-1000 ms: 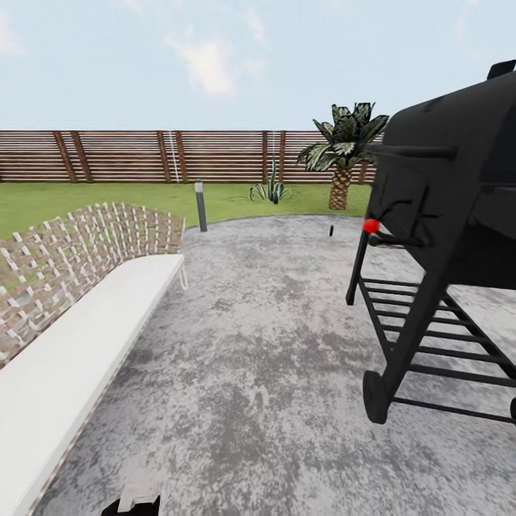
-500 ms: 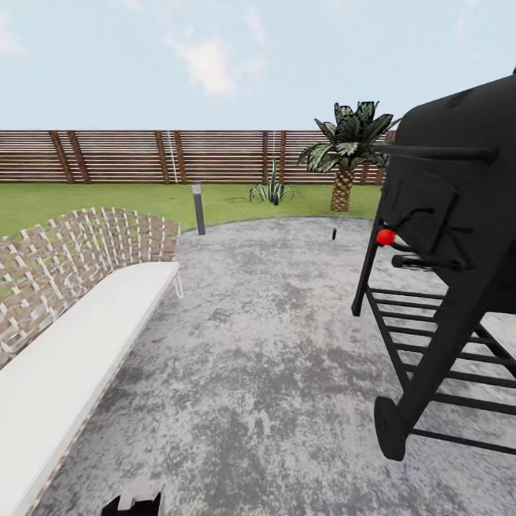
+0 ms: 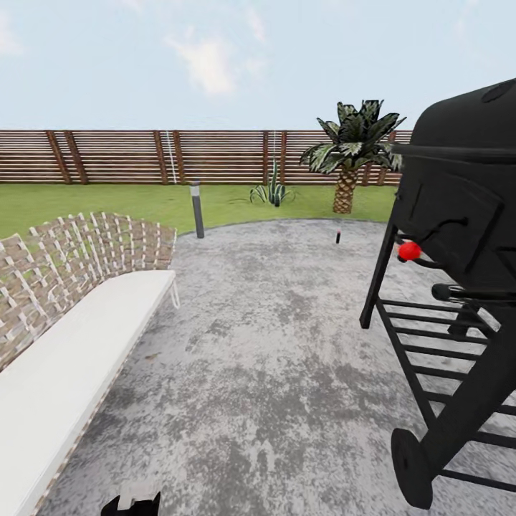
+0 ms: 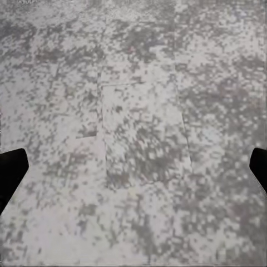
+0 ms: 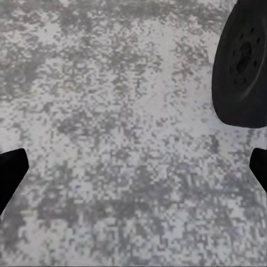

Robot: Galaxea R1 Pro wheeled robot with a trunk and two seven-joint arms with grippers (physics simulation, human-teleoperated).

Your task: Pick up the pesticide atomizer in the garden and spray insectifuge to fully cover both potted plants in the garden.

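Observation:
In the head view a tiny dark slim object, which I take for the pesticide atomizer [image 3: 337, 236], stands far ahead on the grey patio near its back edge. Beyond it, on the lawn by the fence, sits one potted plant [image 3: 271, 191] with pointed green leaves. My left gripper [image 4: 133, 169] hangs open over bare paving, its dark fingertips [image 4: 11, 172] at the picture's two sides. In the same way my right gripper [image 5: 133, 167] is open over the paving with nothing between its fingers.
A large black grill [image 3: 459, 236] on a wheeled frame stands close on the right; its wheel [image 5: 242, 72] lies near my right gripper. A woven bench with a white cushion [image 3: 79, 344] runs along the left. A grey lamp post [image 3: 196, 209] and a palm [image 3: 351, 154] stand ahead.
The whole head view has shifted: the grill slides right and looms larger, the bench drifts left. The camera has moved forward over the patio; the things themselves stay put.

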